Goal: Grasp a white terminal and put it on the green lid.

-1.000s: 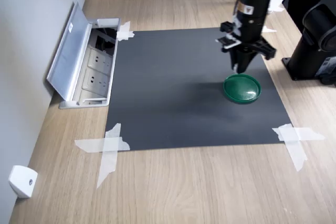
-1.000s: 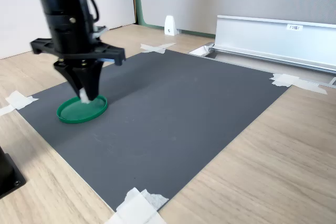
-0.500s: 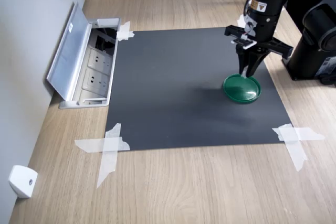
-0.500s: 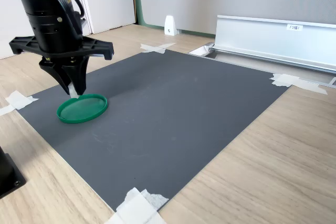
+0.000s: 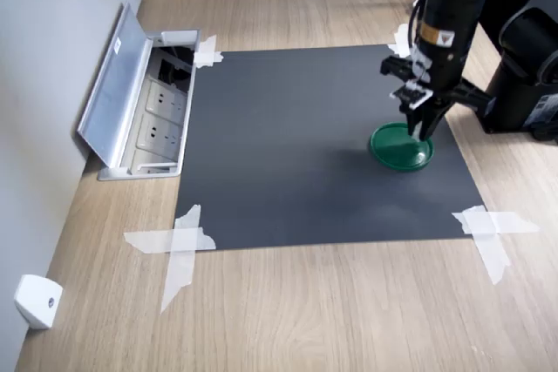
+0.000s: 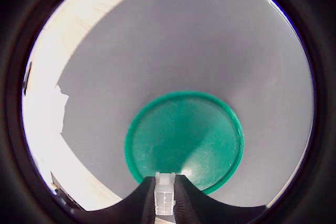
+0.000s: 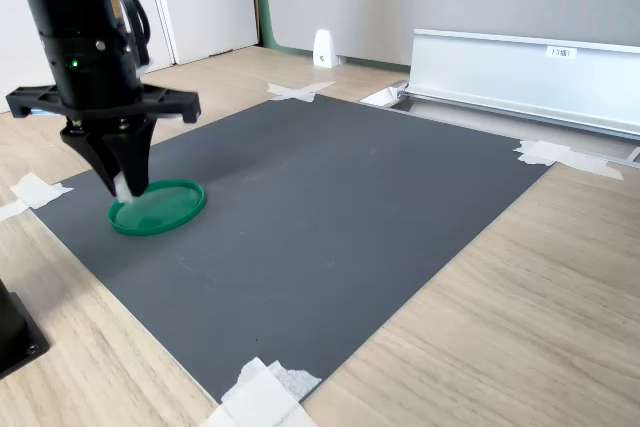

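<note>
Gripper [image 6: 164, 203] pinched on white terminal [image 6: 164, 199], poised low over green lid's [image 6: 184, 140] rim. Likely light, stiff, a bit slick and easily flicked; best held across flat sides, released gently close above disc.

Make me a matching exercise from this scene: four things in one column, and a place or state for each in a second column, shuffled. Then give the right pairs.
Things
1. white terminal
2. green lid
3. desk socket box
4. white wedge

Places or states
A. lies flat on the dark mat, near its edge by the arm
B. stands on the wood table top, off the mat, beside the wall
C. pinched in the end effector, above the lid's rim
D. has its cover flipped open, showing the outlets

Right pairs: 1-C, 2-A, 3-D, 4-B
</note>
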{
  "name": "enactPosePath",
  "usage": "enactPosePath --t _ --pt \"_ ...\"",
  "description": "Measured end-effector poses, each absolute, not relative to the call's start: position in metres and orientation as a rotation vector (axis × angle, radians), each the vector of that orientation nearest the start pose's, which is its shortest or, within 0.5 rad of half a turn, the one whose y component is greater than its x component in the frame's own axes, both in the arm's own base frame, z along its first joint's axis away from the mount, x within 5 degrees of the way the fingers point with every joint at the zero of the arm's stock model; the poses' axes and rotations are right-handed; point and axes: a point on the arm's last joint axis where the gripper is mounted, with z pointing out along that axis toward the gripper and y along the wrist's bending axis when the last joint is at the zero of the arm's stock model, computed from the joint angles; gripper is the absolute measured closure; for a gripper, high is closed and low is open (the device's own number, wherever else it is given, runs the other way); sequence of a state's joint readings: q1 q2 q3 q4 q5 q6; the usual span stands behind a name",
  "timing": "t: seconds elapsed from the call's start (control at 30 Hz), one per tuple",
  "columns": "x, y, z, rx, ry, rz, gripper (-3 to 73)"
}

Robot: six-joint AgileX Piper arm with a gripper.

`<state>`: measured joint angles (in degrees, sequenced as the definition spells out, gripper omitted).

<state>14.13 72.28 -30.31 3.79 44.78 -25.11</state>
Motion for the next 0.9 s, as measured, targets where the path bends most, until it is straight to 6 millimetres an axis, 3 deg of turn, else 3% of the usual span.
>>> enactPosePath --t 0.3,0.57,0.7,0.9 --pt "0.186 0.048 0.192 -0.933 2.782 -0.013 60.8" --pt "0.189 0.049 0.186 -0.977 2.81 -0.012 57.1" --pt "0.19 0.049 0.186 -0.989 2.804 -0.011 45.7" --pt "0.189 0.049 0.186 -0.949 2.818 -0.003 18.1"
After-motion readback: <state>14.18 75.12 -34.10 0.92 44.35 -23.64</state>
